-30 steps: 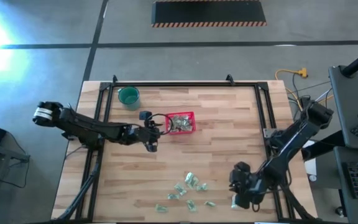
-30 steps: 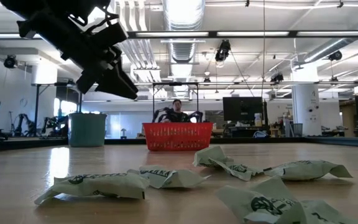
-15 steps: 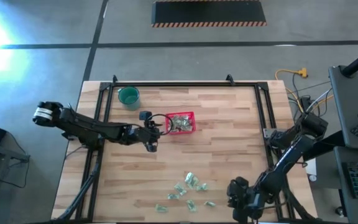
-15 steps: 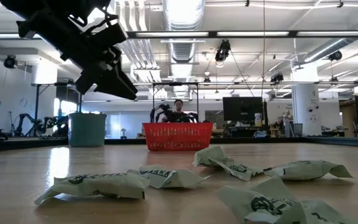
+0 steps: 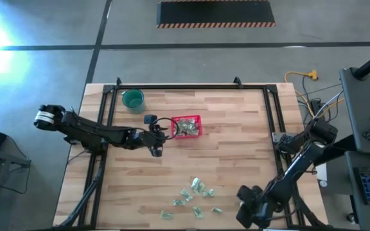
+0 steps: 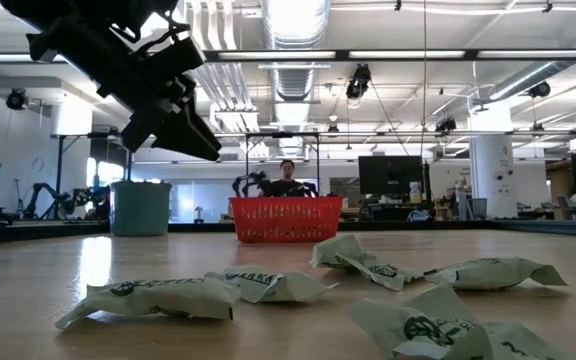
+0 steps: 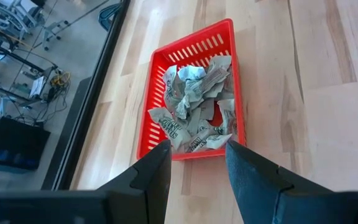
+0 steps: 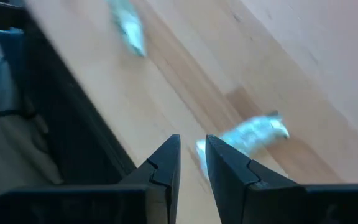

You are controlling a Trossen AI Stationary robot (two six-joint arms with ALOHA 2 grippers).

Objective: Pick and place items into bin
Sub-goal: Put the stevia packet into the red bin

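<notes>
The left pincer [image 7: 194,163] hangs with its fingers apart and empty just beside the red basket [image 5: 187,126], which holds a heap of packets [image 7: 197,106]. The right pincer [image 8: 192,155], narrowly parted and empty, hovers at the worktop's [image 5: 230,160] near right corner beside loose packets [image 5: 194,196].

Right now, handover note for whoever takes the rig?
Left claw: open, empty, at the bin's left end.
Right claw: nearly closed, empty, low over the table's near right edge, a packet just ahead of it.
Done: a heap of packets is in the bin.
Left: about ten loose packets near the front edge, middle to right. Green cup at the far left, unused.
</notes>
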